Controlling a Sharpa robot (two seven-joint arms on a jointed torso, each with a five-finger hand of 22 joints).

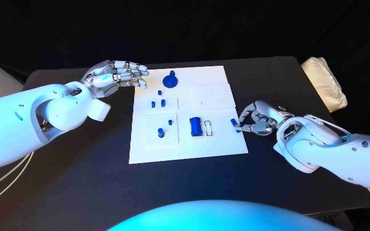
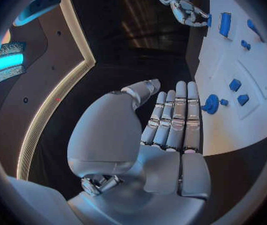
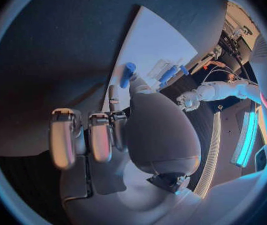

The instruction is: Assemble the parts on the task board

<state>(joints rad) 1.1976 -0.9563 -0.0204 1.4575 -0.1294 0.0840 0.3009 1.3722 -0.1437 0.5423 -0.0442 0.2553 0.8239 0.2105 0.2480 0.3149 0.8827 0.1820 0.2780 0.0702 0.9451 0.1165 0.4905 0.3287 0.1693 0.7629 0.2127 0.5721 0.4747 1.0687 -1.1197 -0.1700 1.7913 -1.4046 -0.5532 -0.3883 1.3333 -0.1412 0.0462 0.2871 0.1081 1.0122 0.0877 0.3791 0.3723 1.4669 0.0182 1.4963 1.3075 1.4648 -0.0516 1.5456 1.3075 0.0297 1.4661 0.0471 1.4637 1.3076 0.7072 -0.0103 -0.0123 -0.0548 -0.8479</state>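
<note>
Two fingertips of right robot hand hiding small part's base.

left hand raised, fingers straight and close together, holding nothing, right hand raised, fingers curled in, grip unclear, arms well apart

The right robot hand hides whether its fingertips touch the small blue part.

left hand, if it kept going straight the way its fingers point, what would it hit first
Probably the round blue disc-shaped part at the near corner of the white task board. The silver left hand is open, its fingers aimed at that edge. Its height above the board is unclear, so it might pass over instead.
</note>
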